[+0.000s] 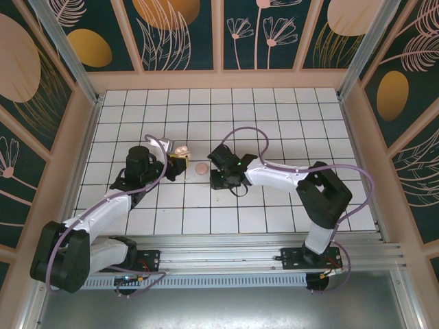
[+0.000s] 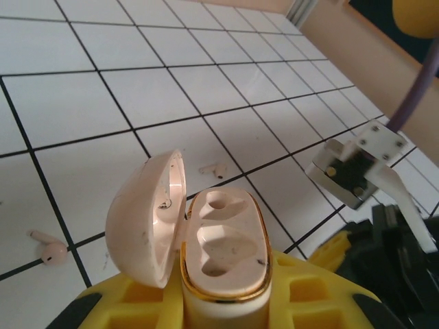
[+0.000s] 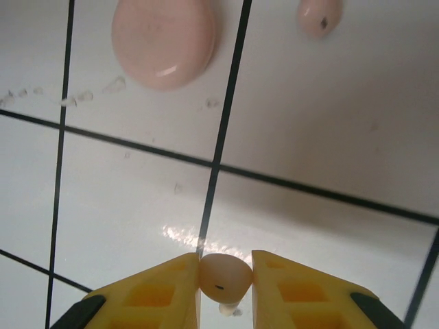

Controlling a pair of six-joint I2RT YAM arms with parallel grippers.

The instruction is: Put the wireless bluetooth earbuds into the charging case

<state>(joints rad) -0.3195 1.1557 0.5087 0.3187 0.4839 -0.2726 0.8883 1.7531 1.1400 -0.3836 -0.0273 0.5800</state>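
Earbud pinched in right claw, open charging case in left claw

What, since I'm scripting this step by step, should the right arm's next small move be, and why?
Probably carry the small pale-pink plastic earbud, pinched in the right pincer, toward the open pale-pink oval plastic charging case held by the left pincer. Both its wells look empty and its lid is swung aside.

Bright even overhead light, tile glare in right wrist view, soft shadows
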